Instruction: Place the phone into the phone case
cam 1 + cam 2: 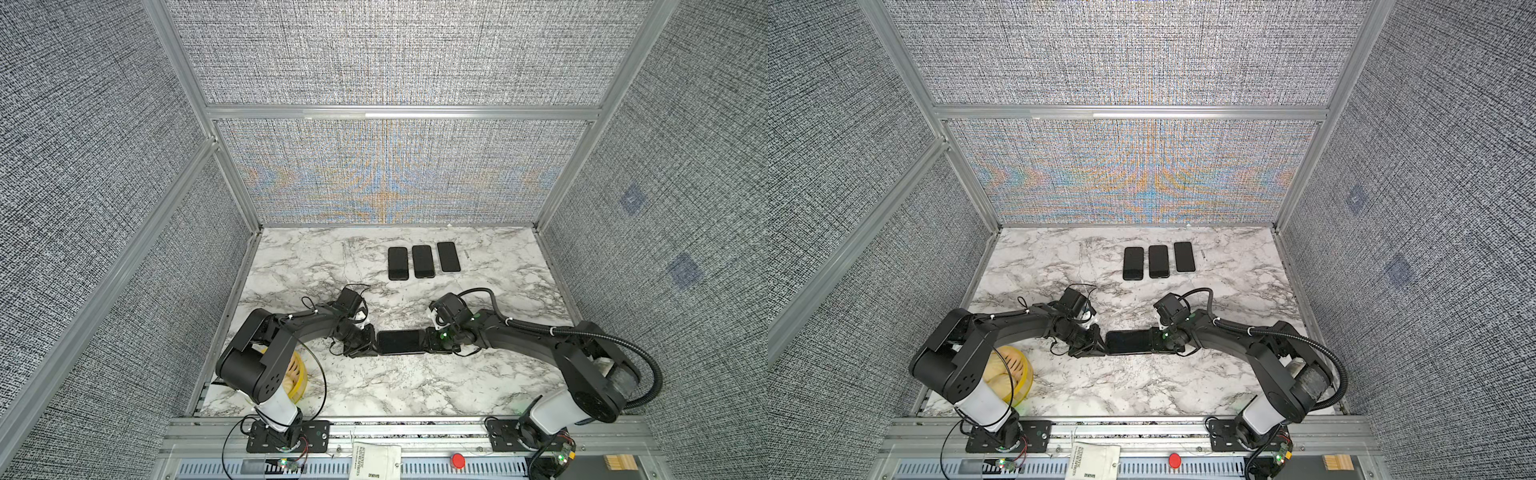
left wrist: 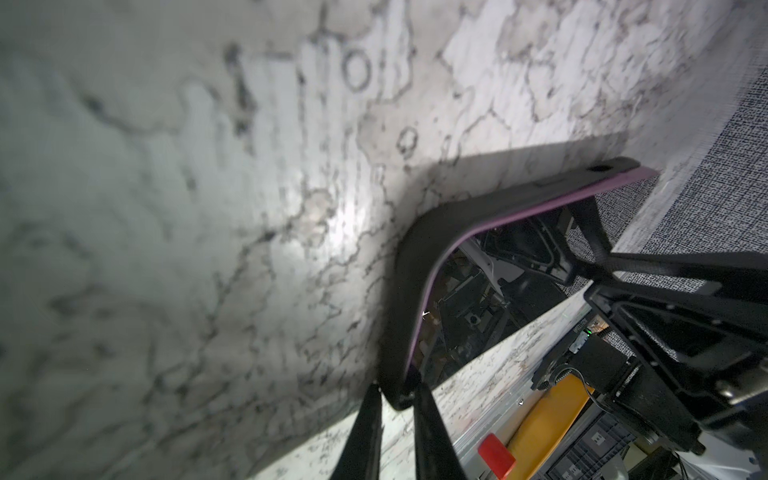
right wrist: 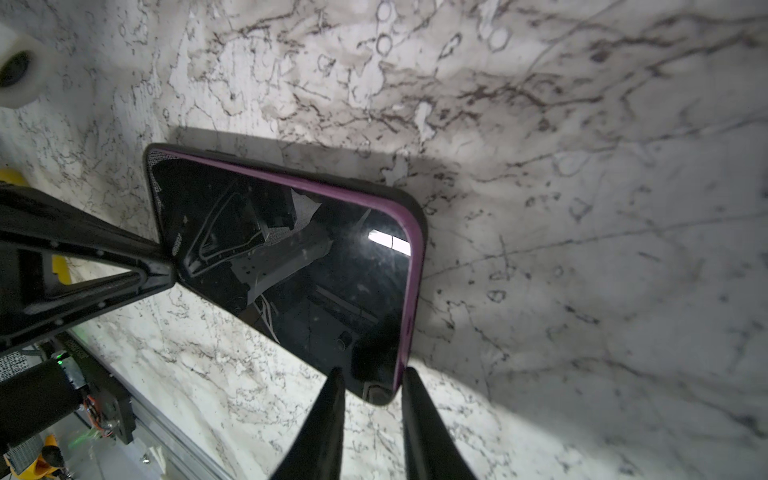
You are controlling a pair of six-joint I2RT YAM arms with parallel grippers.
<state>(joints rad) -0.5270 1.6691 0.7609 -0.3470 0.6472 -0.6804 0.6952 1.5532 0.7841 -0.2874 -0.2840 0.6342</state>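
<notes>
The phone [image 1: 401, 341] [image 1: 1128, 341] lies lengthwise at mid-table, its dark screen [image 3: 291, 257] facing up. Its purple edge sits inside the black phone case [image 2: 415, 257] [image 3: 419, 224]. My left gripper [image 1: 375, 345] [image 1: 1105, 345] [image 2: 397, 390] is shut on the corner of the case at the phone's left end. At the opposite end my right gripper [image 1: 428, 338] [image 1: 1154, 338] [image 3: 374, 372] is closing on a corner, one finger on the screen side and one on the case's back. The underside of the case is hidden.
Three black phones [image 1: 398, 263] [image 1: 423, 261] [image 1: 448, 257] lie in a row at the back of the marble table [image 1: 374, 390]. A yellow container [image 1: 300, 376] sits under the left arm. A red button [image 1: 458, 460] is on the front rail. Fabric walls enclose three sides.
</notes>
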